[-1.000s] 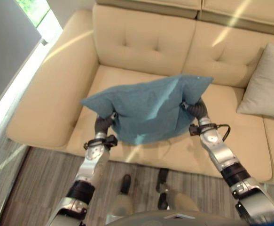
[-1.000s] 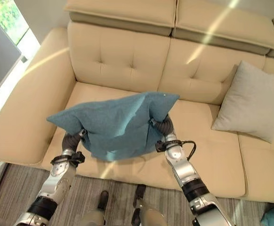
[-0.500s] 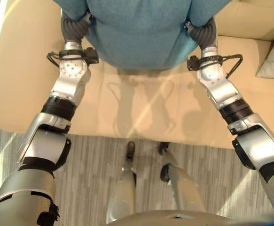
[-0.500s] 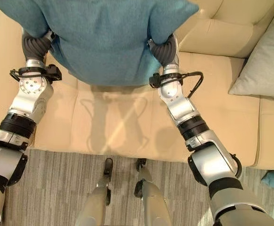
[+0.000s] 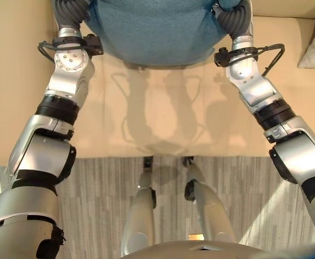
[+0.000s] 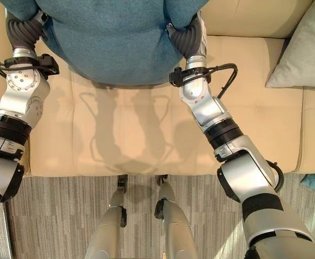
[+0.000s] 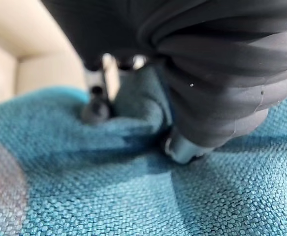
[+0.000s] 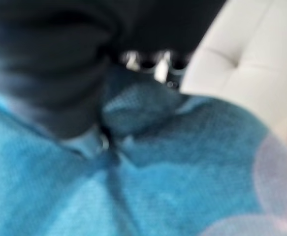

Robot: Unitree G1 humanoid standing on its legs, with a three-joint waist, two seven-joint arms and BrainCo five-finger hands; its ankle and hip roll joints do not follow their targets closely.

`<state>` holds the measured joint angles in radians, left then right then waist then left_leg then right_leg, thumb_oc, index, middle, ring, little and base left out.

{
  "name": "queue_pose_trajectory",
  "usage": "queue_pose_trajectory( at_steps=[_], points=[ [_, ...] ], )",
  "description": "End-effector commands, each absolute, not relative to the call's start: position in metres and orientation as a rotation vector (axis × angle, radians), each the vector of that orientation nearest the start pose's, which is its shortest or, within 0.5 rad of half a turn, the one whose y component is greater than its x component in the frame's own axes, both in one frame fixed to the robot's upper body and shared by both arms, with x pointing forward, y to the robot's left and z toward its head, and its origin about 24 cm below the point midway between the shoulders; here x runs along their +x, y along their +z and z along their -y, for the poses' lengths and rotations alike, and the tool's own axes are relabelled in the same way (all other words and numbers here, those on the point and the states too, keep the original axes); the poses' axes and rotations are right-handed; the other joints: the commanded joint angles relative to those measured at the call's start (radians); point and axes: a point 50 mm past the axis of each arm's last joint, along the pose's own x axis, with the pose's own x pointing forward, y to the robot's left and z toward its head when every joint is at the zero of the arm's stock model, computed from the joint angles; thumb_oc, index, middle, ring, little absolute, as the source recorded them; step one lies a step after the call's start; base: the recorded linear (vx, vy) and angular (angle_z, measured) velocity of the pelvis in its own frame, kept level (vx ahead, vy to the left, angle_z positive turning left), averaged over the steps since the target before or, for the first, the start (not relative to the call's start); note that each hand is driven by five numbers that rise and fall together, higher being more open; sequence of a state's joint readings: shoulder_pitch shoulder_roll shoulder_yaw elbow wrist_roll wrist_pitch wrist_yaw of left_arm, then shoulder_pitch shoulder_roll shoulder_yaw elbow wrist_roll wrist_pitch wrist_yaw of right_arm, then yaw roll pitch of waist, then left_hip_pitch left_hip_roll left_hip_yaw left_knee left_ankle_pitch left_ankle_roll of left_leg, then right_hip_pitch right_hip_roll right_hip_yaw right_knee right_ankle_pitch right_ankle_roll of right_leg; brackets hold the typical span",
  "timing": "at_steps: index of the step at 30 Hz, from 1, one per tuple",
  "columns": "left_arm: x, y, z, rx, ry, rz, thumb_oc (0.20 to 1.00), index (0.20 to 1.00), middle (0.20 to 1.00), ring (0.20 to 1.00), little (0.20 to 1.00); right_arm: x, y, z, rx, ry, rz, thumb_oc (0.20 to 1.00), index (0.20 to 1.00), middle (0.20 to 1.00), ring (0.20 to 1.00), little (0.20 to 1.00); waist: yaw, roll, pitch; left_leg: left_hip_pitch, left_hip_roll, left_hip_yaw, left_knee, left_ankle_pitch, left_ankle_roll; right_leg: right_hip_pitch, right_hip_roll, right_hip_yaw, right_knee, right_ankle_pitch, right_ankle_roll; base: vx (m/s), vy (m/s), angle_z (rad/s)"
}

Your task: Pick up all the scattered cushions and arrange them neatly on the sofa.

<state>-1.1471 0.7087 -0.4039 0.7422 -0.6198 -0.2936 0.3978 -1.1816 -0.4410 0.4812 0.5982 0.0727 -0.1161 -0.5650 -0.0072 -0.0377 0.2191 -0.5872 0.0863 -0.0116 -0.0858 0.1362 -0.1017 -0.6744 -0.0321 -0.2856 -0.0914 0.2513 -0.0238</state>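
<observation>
Cushion (image 5: 146,29), teal, is being held up over the sofa's (image 5: 162,124) seat between the left hand (image 5: 71,13) and the right hand (image 5: 234,16) in the left eye view. A grey cushion (image 6: 303,54) is lying at the seat's right end in the right eye view. Fabric is being pinched by curled fingers (image 7: 96,105) in the left wrist view, and likewise by fingers (image 8: 160,66) in the right wrist view.

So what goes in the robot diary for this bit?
left hand: pinching blue cushion | right hand: pinching it too | cushion: held above sofa seat
</observation>
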Motion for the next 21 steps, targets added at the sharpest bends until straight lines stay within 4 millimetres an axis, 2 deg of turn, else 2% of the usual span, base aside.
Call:
queue_pose_trajectory(
  at_steps=[1,2,3,4,7,9,16,21],
  points=[
    [0.381,0.317,-0.233,0.105,0.302,0.709,0.2,0.2,0.2,0.2,0.2,0.383,0.319,0.1,-0.436,-0.209,0.836,0.2,0.2,0.2,0.2,0.2,0.024,-0.032,-0.083,0.043,0.034,-0.036,-0.001,-0.02,-0.093,0.095,-0.058,-0.083,0.025,-0.111,0.248,0.01,0.01,0.03],
    [0.381,0.318,-0.235,0.109,0.307,0.708,0.2,0.2,0.2,0.2,0.2,0.385,0.319,0.101,-0.445,-0.213,0.824,0.2,0.2,0.2,0.2,0.2,0.027,-0.032,-0.08,0.04,0.034,-0.037,-0.001,-0.018,-0.094,0.092,-0.059,-0.086,0.027,-0.112,0.248,0.0,0.0,0.0],
    [0.383,0.318,-0.237,0.112,0.322,0.697,0.743,0.743,0.743,0.743,0.743,0.387,0.321,0.102,-0.451,-0.217,0.816,0.511,0.511,0.511,0.511,0.511,0.031,-0.032,-0.078,0.036,0.036,-0.037,-0.001,-0.015,-0.096,0.087,-0.059,-0.089,0.03,-0.112,0.248,0.0,0.0,0.0],
    [0.384,0.32,-0.241,0.126,0.348,0.684,1.0,1.0,1.0,1.0,1.0,0.389,0.325,0.105,-0.475,-0.236,0.808,1.0,1.0,1.0,1.0,1.0,0.038,-0.034,-0.074,0.03,0.036,-0.038,-0.001,-0.011,-0.098,0.081,-0.059,-0.095,0.035,-0.113,0.249,0.0,0.0,0.0],
    [0.384,0.323,-0.245,0.147,0.373,0.681,1.0,1.0,1.0,1.0,1.0,0.389,0.336,0.109,-0.522,-0.276,0.828,1.0,1.0,1.0,1.0,1.0,0.051,-0.034,-0.07,0.022,0.037,-0.039,-0.001,-0.002,-0.102,0.074,-0.057,-0.104,0.039,-0.114,0.25,0.0,0.0,0.0],
    [0.382,0.323,-0.259,0.201,0.421,0.66,1.0,1.0,1.0,1.0,1.0,0.387,0.352,0.12,-0.628,-0.369,0.877,1.0,1.0,1.0,1.0,1.0,0.071,-0.035,-0.074,0.022,0.037,-0.042,-0.001,0.005,-0.107,0.076,-0.058,-0.121,0.042,-0.118,0.252,0.03,-0.011,-0.04],
    [0.376,0.318,-0.275,0.191,0.464,0.656,1.0,1.0,1.0,1.0,1.0,0.383,0.367,0.131,-0.718,-0.476,0.917,1.0,1.0,1.0,1.0,1.0,0.095,-0.031,-0.084,0.036,0.036,-0.043,-0.001,0.008,-0.113,0.092,-0.063,-0.149,0.046,-0.123,0.255,0.0,0.0,-0.01],
    [0.368,0.336,-0.29,0.191,0.532,0.694,1.0,1.0,1.0,1.0,1.0,0.384,0.379,0.154,-0.764,-0.59,0.887,1.0,1.0,1.0,1.0,1.0,0.115,-0.028,-0.089,0.035,0.032,-0.042,-0.001,0.01,-0.117,0.101,-0.068,-0.168,0.04,-0.118,0.261,0.0,0.006,0.04]
  ],
)
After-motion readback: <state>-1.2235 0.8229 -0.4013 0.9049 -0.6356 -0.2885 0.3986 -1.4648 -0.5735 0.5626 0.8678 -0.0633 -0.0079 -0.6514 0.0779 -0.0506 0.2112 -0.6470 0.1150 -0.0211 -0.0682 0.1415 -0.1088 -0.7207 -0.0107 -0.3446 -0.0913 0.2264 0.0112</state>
